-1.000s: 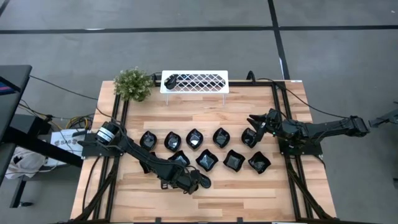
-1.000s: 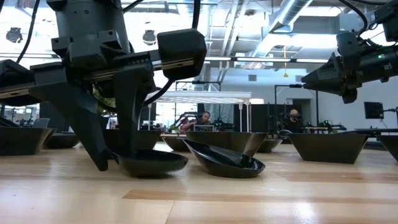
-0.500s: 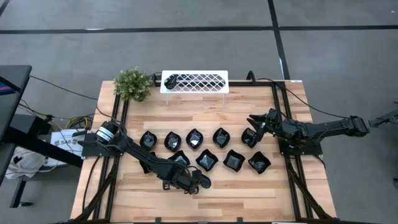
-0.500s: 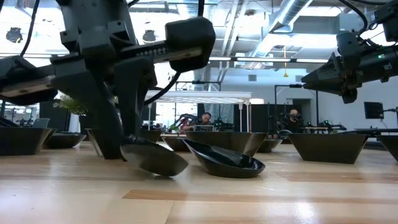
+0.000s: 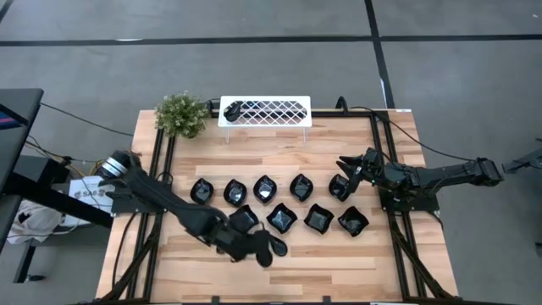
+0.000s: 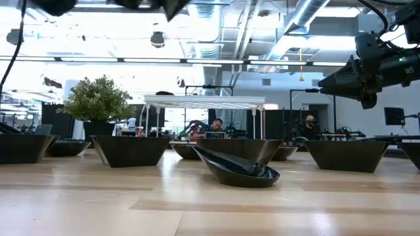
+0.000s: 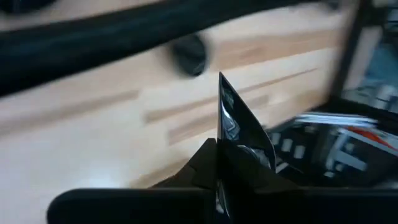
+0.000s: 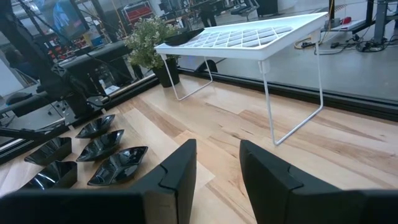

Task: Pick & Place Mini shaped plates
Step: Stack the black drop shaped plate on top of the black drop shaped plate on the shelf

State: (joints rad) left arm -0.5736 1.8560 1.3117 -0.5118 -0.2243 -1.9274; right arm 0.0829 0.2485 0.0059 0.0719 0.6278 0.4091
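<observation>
Since one second ago, my left gripper (image 5: 259,248) has lifted clear of the tabletop: it filled the left half of the low view then and only its lowest parts show at the top edge of that view now. Its fingers are clamped on the rim of one mini plate (image 7: 244,134), which stands edge-on between them in the left wrist view, above the wooden table (image 5: 339,267). One teardrop plate (image 6: 236,172) lies alone on the front boards (tilted, rim raised on its left). Behind it, the remaining plates (image 5: 292,203) sit in two rows across the table's middle. A potted plant (image 5: 180,114) and a white lattice rack (image 5: 265,112) stand at the back edge; one dish (image 8: 183,37) rests on the rack's end nearest the plant. My right gripper (image 5: 348,167) hovers over the rows' right end, fingers apart, holding nothing.
</observation>
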